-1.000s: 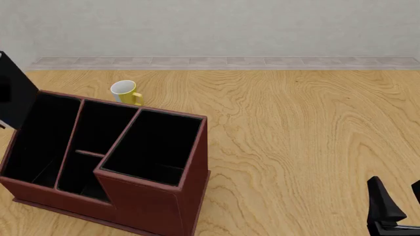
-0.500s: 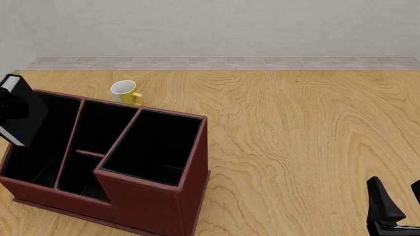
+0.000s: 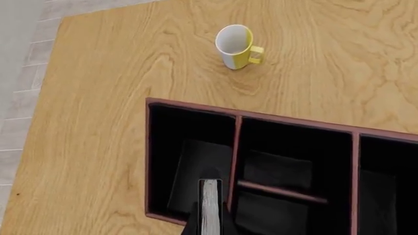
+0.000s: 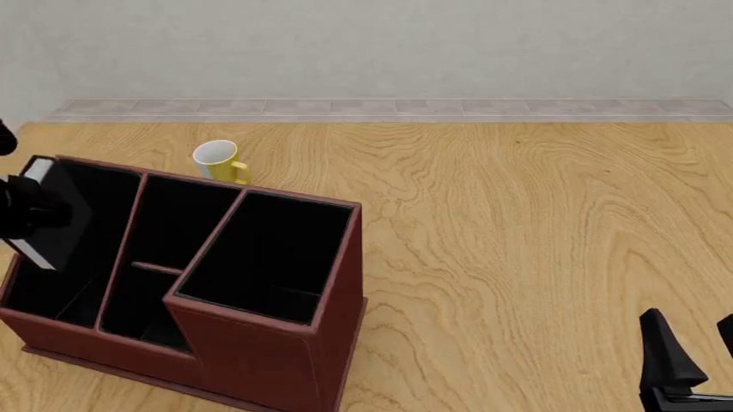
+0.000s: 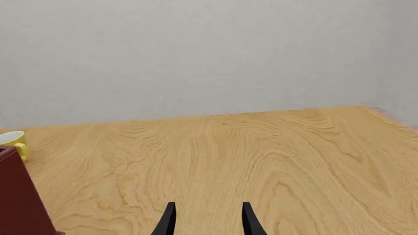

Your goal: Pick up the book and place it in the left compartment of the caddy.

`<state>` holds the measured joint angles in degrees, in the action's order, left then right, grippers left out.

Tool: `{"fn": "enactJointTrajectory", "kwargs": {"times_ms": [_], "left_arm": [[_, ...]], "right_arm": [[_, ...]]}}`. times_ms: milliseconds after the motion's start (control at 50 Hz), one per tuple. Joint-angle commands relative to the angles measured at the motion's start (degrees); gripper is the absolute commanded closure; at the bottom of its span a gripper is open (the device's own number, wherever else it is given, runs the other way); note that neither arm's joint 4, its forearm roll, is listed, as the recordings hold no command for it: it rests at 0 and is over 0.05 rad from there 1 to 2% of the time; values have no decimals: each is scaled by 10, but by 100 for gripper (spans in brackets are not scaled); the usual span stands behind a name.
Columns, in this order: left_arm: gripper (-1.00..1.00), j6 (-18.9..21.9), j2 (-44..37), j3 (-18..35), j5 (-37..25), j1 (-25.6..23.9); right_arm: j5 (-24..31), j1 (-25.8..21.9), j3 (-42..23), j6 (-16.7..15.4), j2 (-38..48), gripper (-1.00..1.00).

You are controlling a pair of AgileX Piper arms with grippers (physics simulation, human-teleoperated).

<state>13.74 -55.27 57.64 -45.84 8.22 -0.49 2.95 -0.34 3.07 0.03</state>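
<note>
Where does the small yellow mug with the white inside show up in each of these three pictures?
Front view: the small yellow mug stands on the table just beyond the far wall of the reddish-brown caddy.
Left wrist view: the mug sits beyond the caddy's rim.
Right wrist view: only a sliver of the mug peeks out at the picture's edge, above the caddy's corner.
Shared landmark: the caddy.

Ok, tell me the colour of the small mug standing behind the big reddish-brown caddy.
Small ceramic mug: yellow outside, white inside. The left wrist view shows it best.

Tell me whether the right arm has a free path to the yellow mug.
Probably not: the right gripper sits at the near right, and the tall caddy stands between it and the far-side mug.
</note>
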Motion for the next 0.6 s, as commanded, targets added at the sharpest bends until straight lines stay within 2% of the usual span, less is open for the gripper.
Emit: {"fn": "enactJointTrajectory", "kwargs": {"times_ms": [20,400,600], "left_arm": [[100,7,-5,-17,31,7],[100,1,-24,-27,63,20],[100,22,-33,-41,91,38]], "right_arm": [[0,1,0,-1,0,-100],[1,1,0,-4,0,-100],[4,2,-2,-6,0,-100]]}}
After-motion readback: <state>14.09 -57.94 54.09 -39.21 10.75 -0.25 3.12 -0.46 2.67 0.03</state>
